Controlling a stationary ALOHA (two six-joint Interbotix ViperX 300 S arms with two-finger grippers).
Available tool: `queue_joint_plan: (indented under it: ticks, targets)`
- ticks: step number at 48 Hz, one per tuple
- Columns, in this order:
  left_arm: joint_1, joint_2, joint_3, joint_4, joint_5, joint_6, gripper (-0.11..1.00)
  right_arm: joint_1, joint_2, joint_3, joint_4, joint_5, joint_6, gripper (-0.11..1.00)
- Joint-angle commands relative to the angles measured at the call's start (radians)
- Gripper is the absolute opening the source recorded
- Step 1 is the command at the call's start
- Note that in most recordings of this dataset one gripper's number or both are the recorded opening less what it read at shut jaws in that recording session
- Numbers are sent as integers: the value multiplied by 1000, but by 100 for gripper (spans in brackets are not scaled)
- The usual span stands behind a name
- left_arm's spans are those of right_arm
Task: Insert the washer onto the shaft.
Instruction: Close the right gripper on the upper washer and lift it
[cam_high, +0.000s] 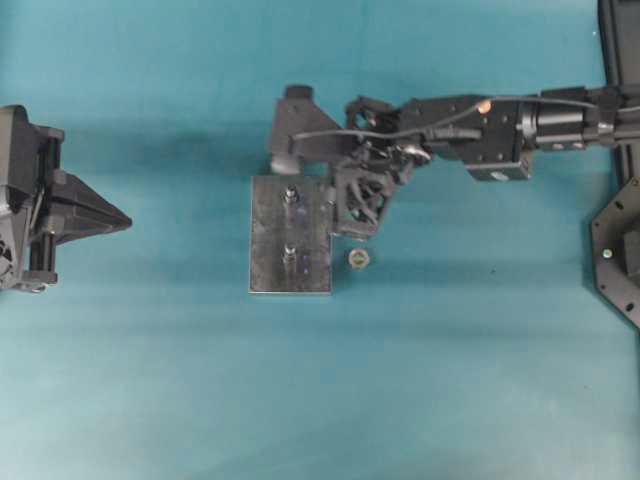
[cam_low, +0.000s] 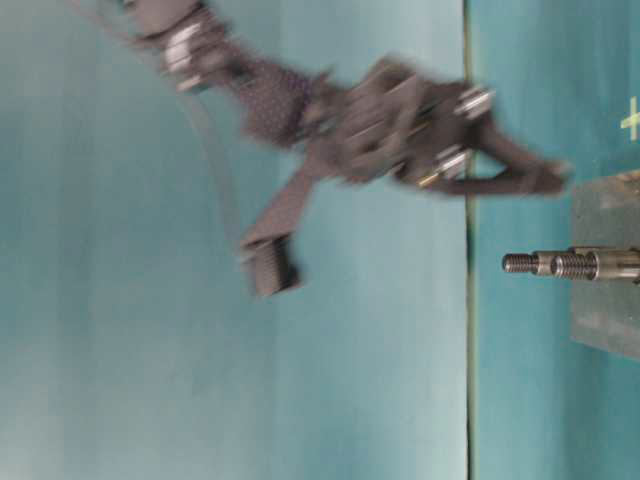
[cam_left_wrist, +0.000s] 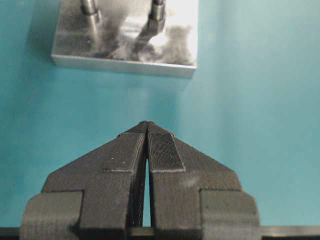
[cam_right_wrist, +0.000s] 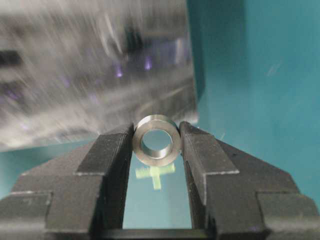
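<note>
A: What is nearest in the right wrist view?

B: The right end effector (cam_right_wrist: 157, 142). Its two black fingers (cam_right_wrist: 107, 165) are clenched on the washer (cam_right_wrist: 157, 140), one on each side. The washer is a small metal ring and its hole faces the camera. It is lifted off the surface (cam_right_wrist: 260, 75).

A: And behind the washer?

B: The metal block (cam_right_wrist: 95, 75), very blurred. Below the washer, on the teal surface, I see a small pale cross mark (cam_right_wrist: 155, 173).

A: What does the left wrist view show?

B: In front, the left end effector (cam_left_wrist: 146, 131), fully clenched, the tips pressed together with nothing between them. Farther away stands the metal block (cam_left_wrist: 125, 42) with two shafts (cam_left_wrist: 158, 12) rising from it.

A: Where are things in the overhead view?

B: The left end effector (cam_high: 118, 220) is at the left edge, well apart from the block (cam_high: 290, 235). The right end effector (cam_high: 358, 232) reaches in from the right and hangs just beside the block's right edge. A small nut-like part (cam_high: 359, 260) lies on the surface near that edge.

A: Do the shafts carry anything?

B: In the table-level view the shafts (cam_low: 560, 264) show bare threaded ends, and the right end effector (cam_low: 545, 178) is blurred near the block (cam_low: 610, 265).
</note>
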Motion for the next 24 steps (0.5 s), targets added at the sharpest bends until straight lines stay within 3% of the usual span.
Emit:
queue_joint_plan:
  ticks: [1, 10, 24]
  targets:
    - [2, 0, -14, 3, -9, 0, 0, 12, -38, -67, -2, 28, -26, 34]
    - [2, -2, -12, 3, -9, 2, 0, 21, -20, -149, -2, 52, -60, 34]
    - [2, -29, 8, 3, -9, 0, 0, 38, 2, -175, 0, 52, -60, 34]
